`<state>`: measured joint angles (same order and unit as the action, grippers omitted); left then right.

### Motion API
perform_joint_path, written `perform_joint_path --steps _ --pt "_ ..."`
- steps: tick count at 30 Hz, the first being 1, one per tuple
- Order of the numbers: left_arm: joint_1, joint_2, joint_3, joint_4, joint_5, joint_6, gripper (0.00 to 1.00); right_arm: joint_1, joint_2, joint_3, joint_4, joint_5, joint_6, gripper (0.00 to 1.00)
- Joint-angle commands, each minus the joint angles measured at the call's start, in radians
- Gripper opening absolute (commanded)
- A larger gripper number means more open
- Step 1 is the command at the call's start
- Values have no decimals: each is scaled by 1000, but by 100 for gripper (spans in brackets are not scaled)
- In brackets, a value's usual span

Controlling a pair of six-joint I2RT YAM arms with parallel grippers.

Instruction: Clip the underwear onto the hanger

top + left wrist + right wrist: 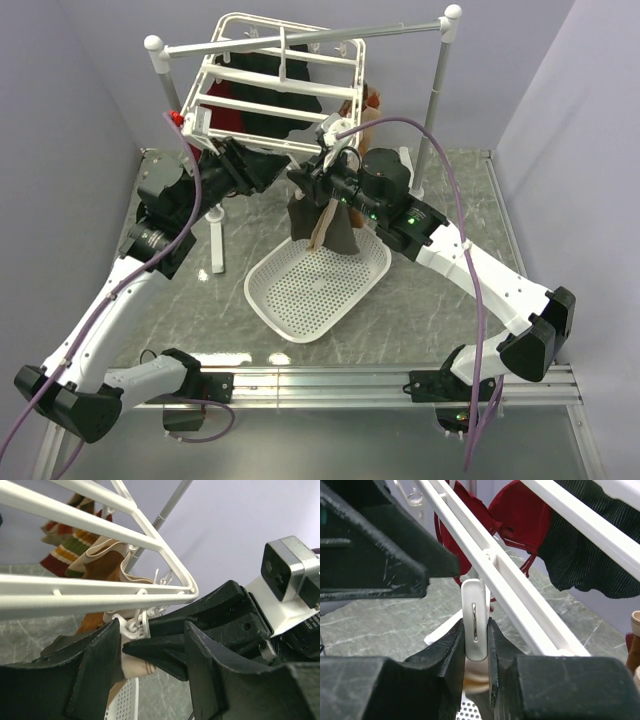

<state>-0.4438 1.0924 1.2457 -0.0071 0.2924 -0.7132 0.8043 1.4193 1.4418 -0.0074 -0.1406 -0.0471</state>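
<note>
The white hanger (285,90) hangs from the rail at the back. The underwear (340,232), dark with a pale beige waistband, hangs below the hanger's near edge, over the basket. My right gripper (312,180) is shut on a small white clip (475,625) under the hanger's bar (510,580); the waistband (476,682) sits just under the clip between the fingers. My left gripper (272,168) is open beside it. In the left wrist view its jaws (152,630) stand wide around the clip, the waistband (131,672) and the right gripper's finger, below the hanger (100,597).
A white perforated basket (320,285) lies on the table under the underwear. A grey rail (300,38) on white posts carries the hanger. A red lacy garment (515,515), a dark striped garment (590,565) and an orange-brown garment (100,572) hang from the hanger.
</note>
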Motion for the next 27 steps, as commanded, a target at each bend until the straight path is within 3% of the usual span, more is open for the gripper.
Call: perform_joint_path --steps 1,18,27 --pt "-1 -22 12 -77 -23 26 59 6 -23 31 38 -7 27 0" --pt "-1 37 -28 93 41 -52 57 6 -33 11 46 -76 46 0" --pt "1 44 -34 142 31 -81 43 4 -40 6 46 -80 46 0"
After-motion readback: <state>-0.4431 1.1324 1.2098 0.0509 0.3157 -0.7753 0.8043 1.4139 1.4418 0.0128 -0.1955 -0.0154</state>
